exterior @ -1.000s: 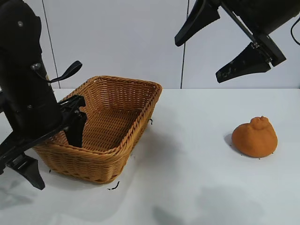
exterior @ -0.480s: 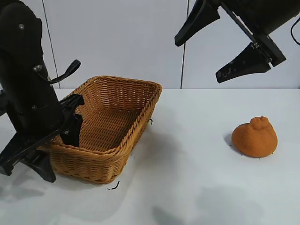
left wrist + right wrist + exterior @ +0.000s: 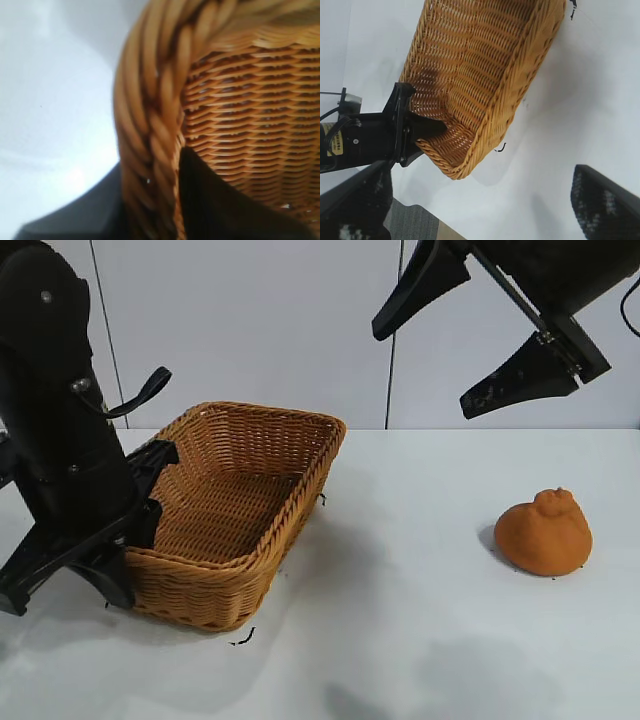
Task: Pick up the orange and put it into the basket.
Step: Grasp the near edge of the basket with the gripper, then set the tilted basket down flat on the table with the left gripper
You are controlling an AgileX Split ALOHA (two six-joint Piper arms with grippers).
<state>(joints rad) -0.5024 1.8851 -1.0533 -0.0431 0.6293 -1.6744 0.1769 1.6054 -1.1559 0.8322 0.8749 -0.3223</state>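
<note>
The orange (image 3: 543,532), lumpy with a knob on top, lies on the white table at the right, apart from both grippers. The tan wicker basket (image 3: 302,478) stands at the left, with nothing in it. My left gripper (image 3: 128,555) straddles the basket's near-left corner, one finger inside and one outside, shut on the braided rim (image 3: 150,100). The right wrist view shows that same grip (image 3: 415,134) on the basket (image 3: 520,85). My right gripper (image 3: 425,370) hangs high above the table, left of and well above the orange, open with nothing in it (image 3: 480,210).
The white table (image 3: 400,640) stretches between basket and orange. A small black mark (image 3: 241,638) lies by the basket's front corner. Grey wall panels stand behind. The table's edge and grey floor (image 3: 415,220) show in the right wrist view.
The left gripper's jaws have closed in on the basket's corner rim, the outer finger swinging in against the wall. The right arm, basket and orange have not moved.
</note>
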